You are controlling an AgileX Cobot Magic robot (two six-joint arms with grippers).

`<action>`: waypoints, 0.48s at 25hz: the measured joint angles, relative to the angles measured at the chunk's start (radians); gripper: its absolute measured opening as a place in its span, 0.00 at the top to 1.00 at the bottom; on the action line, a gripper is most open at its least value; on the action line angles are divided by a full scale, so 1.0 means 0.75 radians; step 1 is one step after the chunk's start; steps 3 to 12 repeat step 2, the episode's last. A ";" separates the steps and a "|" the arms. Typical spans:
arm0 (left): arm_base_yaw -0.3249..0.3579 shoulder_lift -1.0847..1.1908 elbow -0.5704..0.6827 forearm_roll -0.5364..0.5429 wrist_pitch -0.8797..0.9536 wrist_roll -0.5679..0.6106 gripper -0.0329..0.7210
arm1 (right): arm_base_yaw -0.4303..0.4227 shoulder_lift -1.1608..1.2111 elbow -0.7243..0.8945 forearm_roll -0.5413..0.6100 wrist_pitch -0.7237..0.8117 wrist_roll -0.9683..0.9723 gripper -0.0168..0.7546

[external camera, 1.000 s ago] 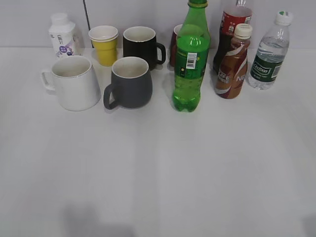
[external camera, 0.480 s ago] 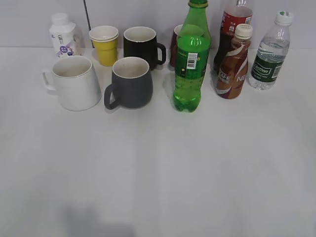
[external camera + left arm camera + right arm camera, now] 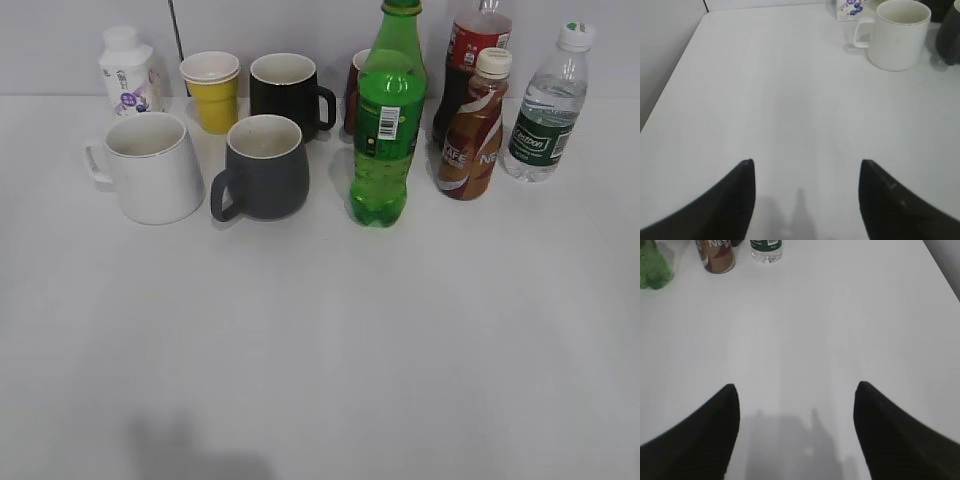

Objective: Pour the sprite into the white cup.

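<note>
While right gripper (image 3: 795, 405) gapes, sprite (image 3: 652, 267) far upper-left.

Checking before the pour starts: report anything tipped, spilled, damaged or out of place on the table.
Nothing stands out. The sprite stands upright with its cap on, the white cup sits upright and looks empty, and the other mugs and bottles stand upright too. No liquid shows on the table. Both grippers are open, holding nothing.

The sprite (image 3: 385, 120), a tall green bottle bearing a barcode patch, is stood upright and capped mid-table, well apart from the white cup (image 3: 152, 167), set upright with its handle leftward.
</note>
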 joint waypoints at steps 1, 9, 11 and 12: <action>0.000 0.000 0.000 0.000 0.000 0.000 0.30 | 0.000 0.000 0.000 0.000 0.000 0.000 0.29; 0.000 0.000 0.000 0.000 0.000 0.000 0.30 | 0.000 0.000 0.000 0.000 0.000 0.000 0.29; 0.000 0.000 0.000 0.000 0.000 0.000 0.30 | 0.000 0.000 0.000 0.000 0.000 0.000 0.29; 0.000 0.000 0.000 0.000 0.000 0.000 0.30 | 0.000 0.000 0.000 0.000 0.000 0.000 0.29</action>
